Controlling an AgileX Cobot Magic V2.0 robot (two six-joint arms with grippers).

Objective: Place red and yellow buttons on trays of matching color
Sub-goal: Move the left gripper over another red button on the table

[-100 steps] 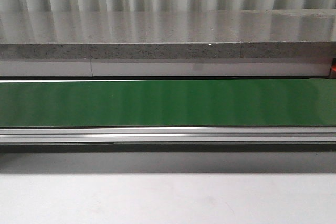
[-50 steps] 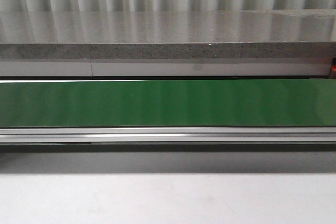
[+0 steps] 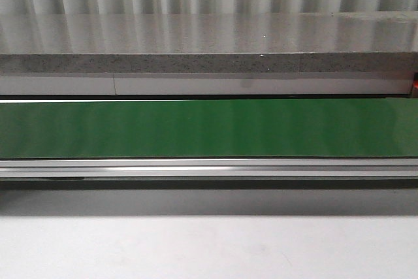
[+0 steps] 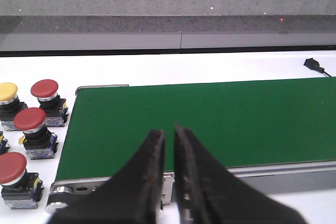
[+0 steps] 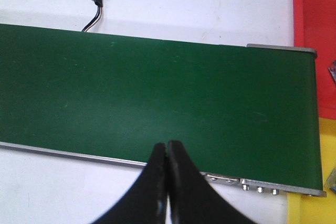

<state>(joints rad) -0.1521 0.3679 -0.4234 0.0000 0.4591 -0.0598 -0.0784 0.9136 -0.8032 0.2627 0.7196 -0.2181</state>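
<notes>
Waiting beside the conveyor belt point(image 4: 210, 121), rigid mushroom-head red buttons point(image 4: 30, 120) look best gripped by the cap; left fingers point(image 4: 155, 156) barely parted, right fingers point(image 5: 157, 174) closed, both empty.

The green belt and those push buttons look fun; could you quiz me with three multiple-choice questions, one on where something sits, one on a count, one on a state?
1. Where do the buttons sit in the left wrist view?
A. On the green belt
B. On the white table beside the belt's end
C. On the red tray

2. How many red buttons show fully there?
A. One
B. Three
C. Five

3. How do the right gripper's jaws stand?
A. Shut with nothing between them
B. Wide open
C. Shut on a button

Answers:
1 B: the red buttons and the yellow button rest on the white table, off the green belt.
2 B: three red caps are visible.
3 A: the right gripper has its jaws touching, empty.
</notes>
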